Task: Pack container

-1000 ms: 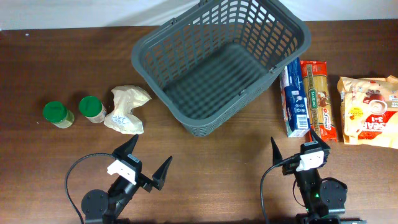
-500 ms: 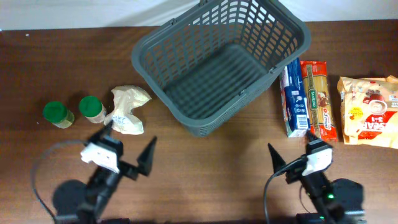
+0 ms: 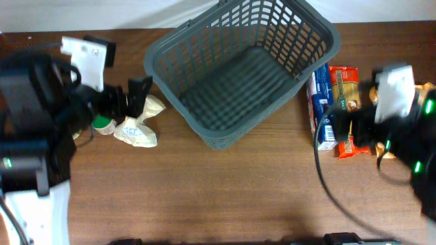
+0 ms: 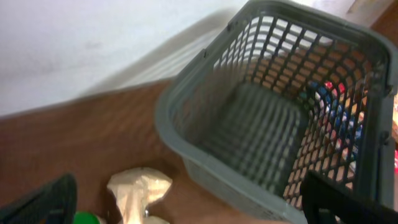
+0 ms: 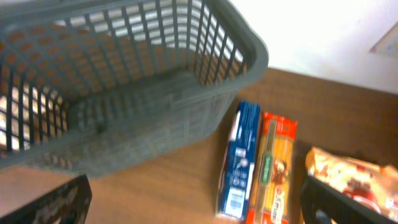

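The container (image 3: pixel 165 47) is a large dark grey lattice basket, standing empty and skewed at the back middle of the table. It also shows in the left wrist view (image 4: pixel 180 146) and the right wrist view (image 5: pixel 252 46). My left gripper (image 3: pixel 126 102) hovers open to the left of it, over a crumpled beige bag (image 3: pixel 139 126); nothing lies between its fingers (image 4: pixel 193 208). My right gripper (image 3: pixel 347 129) hovers open to the right of the basket, above a blue box (image 5: pixel 239 162) and an orange pasta pack (image 5: pixel 273 168), and holds nothing (image 5: pixel 199 208).
A green-lidded jar (image 3: pixel 102 123) peeks out from under the left arm. A printed snack bag (image 5: pixel 348 180) lies right of the pasta pack. The blue box (image 3: pixel 321 102) and pasta pack (image 3: pixel 344 82) lie close against the basket's right side. A white wall rises behind the table.
Both arms have lifted from the table's front edge and swung back: the left over the beige bag and jars, the right over the packages. Both grippers stay open.
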### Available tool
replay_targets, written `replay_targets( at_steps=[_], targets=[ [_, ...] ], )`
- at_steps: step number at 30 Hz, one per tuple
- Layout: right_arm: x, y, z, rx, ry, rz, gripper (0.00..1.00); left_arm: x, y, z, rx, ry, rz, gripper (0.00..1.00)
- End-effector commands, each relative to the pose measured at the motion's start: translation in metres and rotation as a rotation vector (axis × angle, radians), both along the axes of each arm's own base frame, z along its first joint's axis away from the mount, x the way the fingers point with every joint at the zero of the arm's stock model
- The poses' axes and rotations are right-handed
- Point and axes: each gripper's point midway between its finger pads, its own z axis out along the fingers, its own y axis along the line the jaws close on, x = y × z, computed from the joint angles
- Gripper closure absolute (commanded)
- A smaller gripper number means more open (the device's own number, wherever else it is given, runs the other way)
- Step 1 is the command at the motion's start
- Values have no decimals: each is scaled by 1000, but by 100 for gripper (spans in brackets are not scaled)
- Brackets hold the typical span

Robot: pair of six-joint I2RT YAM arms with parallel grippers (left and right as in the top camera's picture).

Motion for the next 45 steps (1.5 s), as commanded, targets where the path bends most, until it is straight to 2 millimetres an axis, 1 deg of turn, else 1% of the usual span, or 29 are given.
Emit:
replay_targets(
  at_steps=[1,4,6,9,11,12,14,15,16,17,18,19,20,23,24,28,30,33,36,41,43,44,45],
  targets=[
    [17,5,20,32,48,5,1,7,1,17,18,0,-9,1],
    [29,7,13,44,109,10,1,3,-11,19,-67,25,-47,1],
    [37,13,8,63,126,35,1,1,-18,22,-93,22,-84,1],
    [51,18,7,97,123,47,1,-2,-26,25,-119,18,-125,1],
    [60,17,8,112,109,28,12,-4,-28,25,-126,18,-135,1],
    [68,15,12,124,87,4,16,-4,-28,25,-133,23,-136,1],
    [78,8,18,140,54,-60,19,-4,-29,25,-151,32,-129,1],
    [83,3,22,151,35,-99,23,-4,-29,25,-164,40,-121,11],
    [86,-1,25,162,20,-135,28,-4,-29,24,-175,51,-114,38],
    [91,-5,27,177,6,-171,35,-5,-29,23,-188,65,-107,61],
    [93,-7,29,185,-4,-188,44,-7,-31,21,-190,78,-108,83],
    [97,-8,30,195,-10,-203,51,-8,-33,18,-187,92,-108,98],
    [100,-9,30,205,-13,-212,59,-10,-36,14,-180,108,-106,98],
    [112,-9,24,239,0,-239,92,-19,-53,3,-129,150,-127,98],
    [115,-9,21,245,9,-245,96,-23,-61,-1,-99,163,-139,98],
    [132,-8,3,254,54,-261,96,-41,-93,-15,18,196,-199,98],
    [142,-8,-9,260,85,-271,96,-51,-108,-20,63,201,-238,98],
    [155,-6,-25,265,122,-272,96,-67,-130,-22,80,206,-318,98],
    [166,0,-38,282,154,-244,96,-80,-142,-30,100,242,-372,98],
    [185,11,-54,316,178,-198,96,-98,-157,-56,159,362,-443,98],
    [190,13,-60,322,192,-190,96,-106,-167,-65,177,396,-499,98],
    [192,16,-66,330,211,-179,96,-116,-181,-72,194,416,-589,98],
    [193,17,-69,332,219,-176,96,-120,-188,-76,209,425,-632,98]
  ],
)
